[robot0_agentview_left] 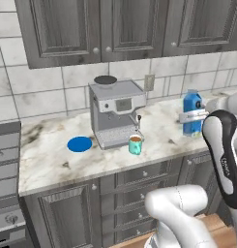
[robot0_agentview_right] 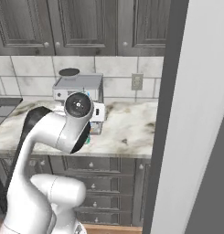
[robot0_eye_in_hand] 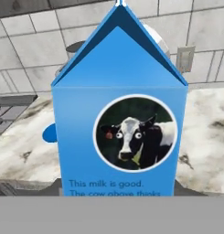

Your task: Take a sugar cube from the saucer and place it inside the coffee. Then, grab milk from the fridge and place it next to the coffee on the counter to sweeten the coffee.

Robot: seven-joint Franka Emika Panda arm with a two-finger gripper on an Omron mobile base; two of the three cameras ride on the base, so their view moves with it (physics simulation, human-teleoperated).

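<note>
The milk (robot0_agentview_left: 192, 104) is a tall blue carton at the right end of the counter (robot0_agentview_left: 52, 160). My gripper (robot0_agentview_left: 191, 116) is shut on its middle. I cannot tell whether its base touches the worktop. In the hand view the milk (robot0_eye_in_hand: 118, 123) is close up, with its cow picture facing the camera. The teal coffee (robot0_agentview_left: 135, 144) mug stands to the left of the carton, in front of the espresso machine. Further left lies the blue saucer (robot0_agentview_left: 80, 144), bare on top. The sugar cube is out of view. The white fridge (robot0_agentview_right: 200, 128) rises at the right.
A grey espresso machine (robot0_agentview_left: 115, 114) stands against the tiled wall behind the mug. The stovetop (robot0_agentview_left: 4, 160) borders the counter on the left. Dark upper cabinets (robot0_agentview_left: 110, 29) hang overhead. A wall outlet (robot0_agentview_left: 149, 82) sits right of the machine.
</note>
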